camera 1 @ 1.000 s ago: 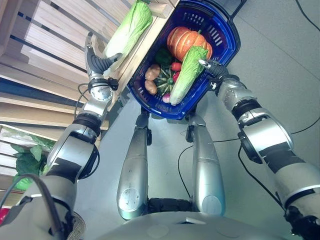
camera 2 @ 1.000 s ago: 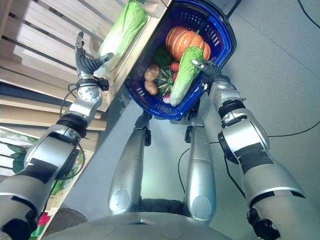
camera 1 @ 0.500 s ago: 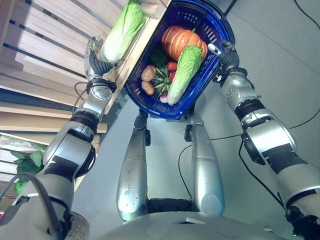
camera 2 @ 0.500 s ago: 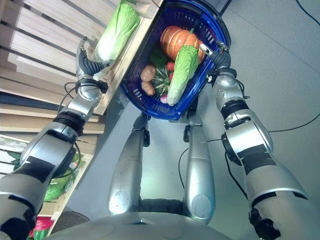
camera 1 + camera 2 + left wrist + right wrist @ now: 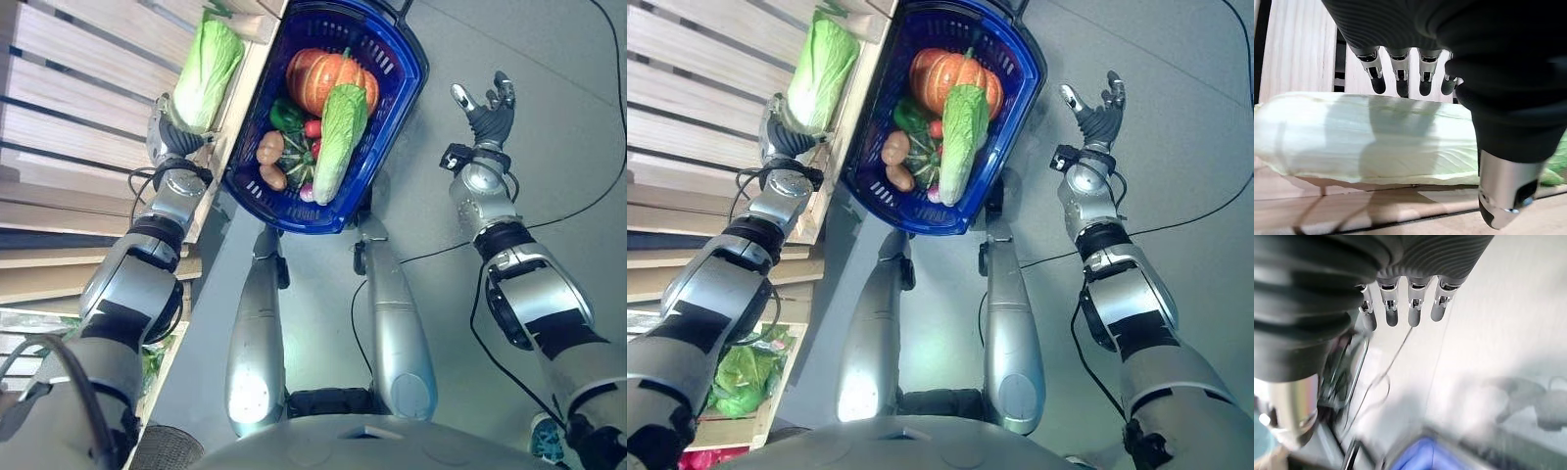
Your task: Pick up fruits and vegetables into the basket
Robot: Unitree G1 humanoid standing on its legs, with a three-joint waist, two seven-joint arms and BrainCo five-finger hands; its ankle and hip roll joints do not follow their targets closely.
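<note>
1. Leftmost, a wooden slatted shelf carries a long pale-green cabbage, lying flat near the shelf's front edge.
2. Just below that cabbage, the left hand reaches up against its lower end. In the left wrist view its fingers extend straight over the far side of the cabbage and its thumb hangs on the near side, not closed on it, so the hand is released, poised to wrap.
3. Next, a blue basket sits beside the shelf, already holding a pumpkin, a second cabbage, two potatoes, a dark green squash, a green pepper and red pieces.
4. Rightmost, the right hand is raised over grey floor, well apart from the basket, fingers spread and holding nothing.
5. Judged by its look, the shelf cabbage should be bulky but fairly light, leafy and soft at the outer layers, firmer near the pale stalk end. A wrap around the middle or stalk end would likely hold best; squeezing the loose leaf tip risks tearing.
</note>
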